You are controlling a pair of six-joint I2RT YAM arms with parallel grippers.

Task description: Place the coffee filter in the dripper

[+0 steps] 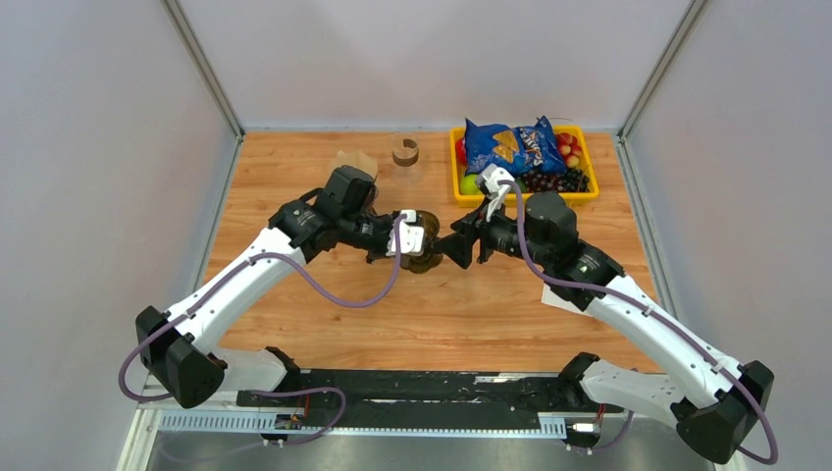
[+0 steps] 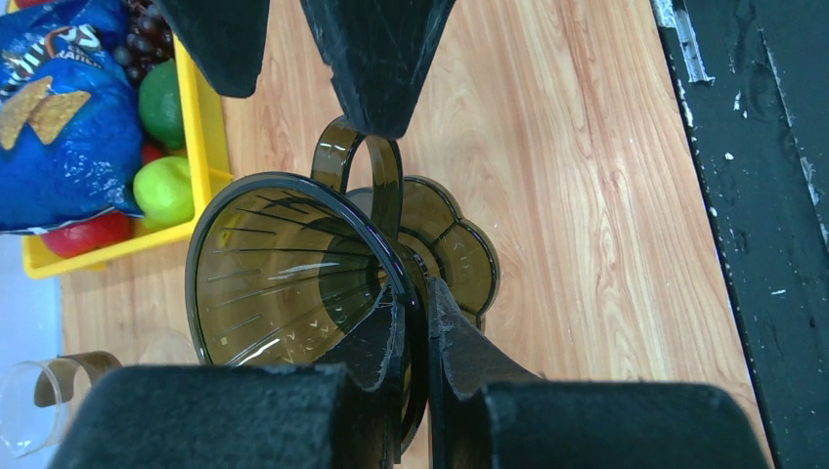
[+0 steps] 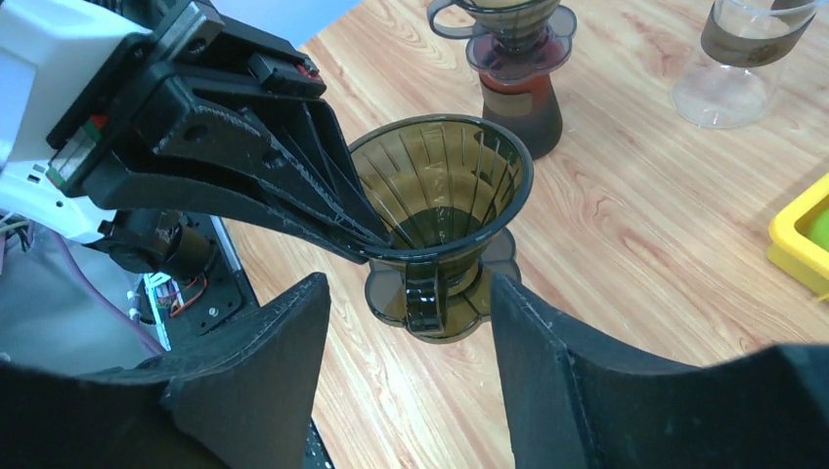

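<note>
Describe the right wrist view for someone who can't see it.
A dark, see-through, empty dripper is pinched at its rim by the left gripper. The right gripper, open, straddles its handle over a wooden table.

Robotics lab test cell

A wood-grain tabletop (image 1: pixel 432 324) is boxed in on its left, far and right sides by plain pale panels (image 1: pixel 98 147) set in bare metal posts (image 1: pixel 204 67). A left arm (image 1: pixel 245 280) and a right arm (image 1: pixel 648 324), both white and black, are bolted to a black rail (image 1: pixel 422 385) at its near edge, with purple cables (image 1: pixel 343 300) looping loose. At its far right corner a yellow tray (image 1: pixel 456 162) holds a chip bag (image 1: pixel 510 145) and fruit (image 1: pixel 561 182).
</note>
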